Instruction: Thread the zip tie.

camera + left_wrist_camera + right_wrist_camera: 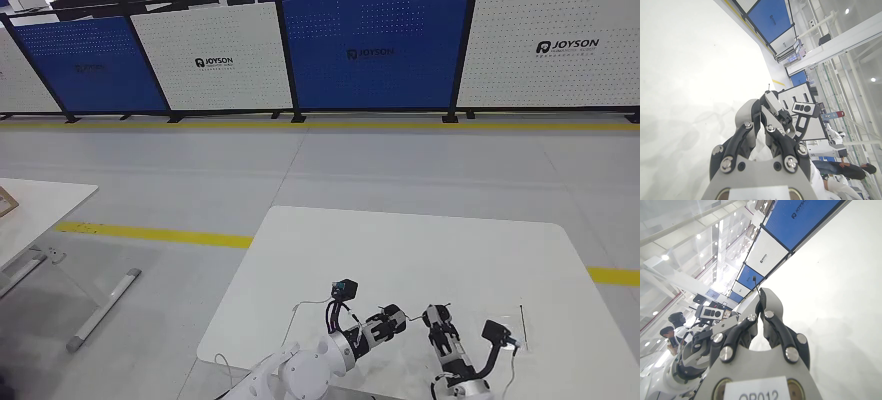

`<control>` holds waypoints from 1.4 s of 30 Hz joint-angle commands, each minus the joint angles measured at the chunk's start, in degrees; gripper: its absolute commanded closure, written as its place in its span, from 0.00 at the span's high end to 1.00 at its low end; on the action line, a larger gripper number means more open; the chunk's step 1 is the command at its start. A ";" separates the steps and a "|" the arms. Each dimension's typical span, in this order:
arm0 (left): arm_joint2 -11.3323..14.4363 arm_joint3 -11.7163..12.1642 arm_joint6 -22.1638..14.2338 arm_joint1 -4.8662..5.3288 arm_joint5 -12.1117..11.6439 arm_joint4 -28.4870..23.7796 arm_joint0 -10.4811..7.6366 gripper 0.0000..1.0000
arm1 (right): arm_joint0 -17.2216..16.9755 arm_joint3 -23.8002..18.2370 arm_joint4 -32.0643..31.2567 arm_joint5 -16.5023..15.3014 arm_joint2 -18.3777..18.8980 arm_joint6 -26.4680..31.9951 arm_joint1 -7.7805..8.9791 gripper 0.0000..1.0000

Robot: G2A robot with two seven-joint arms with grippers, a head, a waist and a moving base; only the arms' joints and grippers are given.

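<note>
A thin black zip tie (757, 287) is pinched in my right gripper (761, 298), which is shut on it; its small square head pokes out past the fingertips. From the left wrist view the same tie (769, 86) shows as a short black stub above the right gripper (770, 94). My left gripper (760, 108) has its fingers pressed together, and the tie runs from them to the right gripper. In the top view the left gripper (399, 319) and right gripper (434, 316) hover tip to tip, a small gap apart, low over the white table (420, 250) near its front edge.
Another thin black strip (521, 328) lies on the table to the right of the right arm. A thin cable (297, 306) trails near the table's left front edge. Blue and white panel fencing (370, 55) stands across the floor beyond.
</note>
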 commanded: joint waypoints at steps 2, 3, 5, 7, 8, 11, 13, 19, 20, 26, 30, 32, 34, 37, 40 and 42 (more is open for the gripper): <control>-0.18 0.39 0.79 -0.10 -0.46 -1.31 0.00 0.00 | -0.20 -0.24 -0.02 -0.02 0.34 -0.31 0.03 0.00; -0.27 0.51 0.98 -0.12 -0.67 -1.91 0.02 0.00 | -0.30 -0.32 -0.02 -0.08 0.46 -0.40 0.04 0.00; -0.39 0.77 0.99 -0.15 -1.20 -2.77 0.01 0.00 | -0.58 -0.49 0.08 -0.24 0.73 -0.56 0.07 0.00; -0.45 0.86 1.06 -0.17 -1.78 -3.61 0.06 0.00 | -0.74 -0.53 0.36 -0.39 0.98 -0.67 0.08 0.00; -0.49 0.96 1.05 -0.17 -1.98 -3.80 0.07 0.00 | -0.77 -0.53 0.46 -0.45 1.04 -0.66 0.08 0.00; -0.51 1.11 0.99 -0.16 -2.19 -3.97 0.02 0.00 | -0.83 -0.46 0.66 -0.62 1.09 -0.59 0.07 0.00; -0.48 1.13 0.98 -0.15 -2.17 -3.91 -0.01 0.00 | -0.84 -0.43 0.70 -0.72 1.10 -0.56 0.06 0.00; -0.32 1.08 0.72 -0.14 -1.93 -3.83 -0.05 0.00 | -0.91 -0.56 1.28 -0.88 1.83 -1.25 0.06 0.00; -0.32 1.08 0.72 -0.14 -1.93 -3.83 -0.05 0.00 | -0.89 -0.61 1.28 -0.83 1.93 -1.25 0.07 0.00; -0.32 1.08 0.72 -0.14 -1.93 -3.83 -0.05 0.00 | -0.83 -0.76 1.73 -0.31 2.16 -1.35 0.04 0.00; -0.32 1.08 0.72 -0.14 -1.93 -3.83 -0.05 0.00 | -0.61 -0.68 1.46 -0.07 2.01 -0.93 0.02 0.00; -0.32 1.08 0.72 -0.14 -1.93 -3.83 -0.05 0.00 | -0.41 -0.57 1.11 0.03 1.71 -0.71 -0.02 0.00; -0.32 1.08 0.72 -0.14 -1.93 -3.83 -0.05 0.00 | -0.26 -0.50 0.88 0.01 1.45 -0.56 -0.06 0.00; -0.32 1.08 0.72 -0.14 -1.93 -3.83 -0.05 0.00 | -0.09 -0.47 0.40 -0.01 1.22 -0.55 -0.09 0.00; -0.32 1.08 0.72 -0.14 -1.93 -3.83 -0.05 0.00 | -0.07 -0.54 0.22 0.05 1.14 -0.67 -0.13 0.00; -0.32 1.08 0.72 -0.14 -1.93 -3.83 -0.05 0.00 | -0.06 -0.54 0.09 0.12 1.14 -0.65 -0.14 0.00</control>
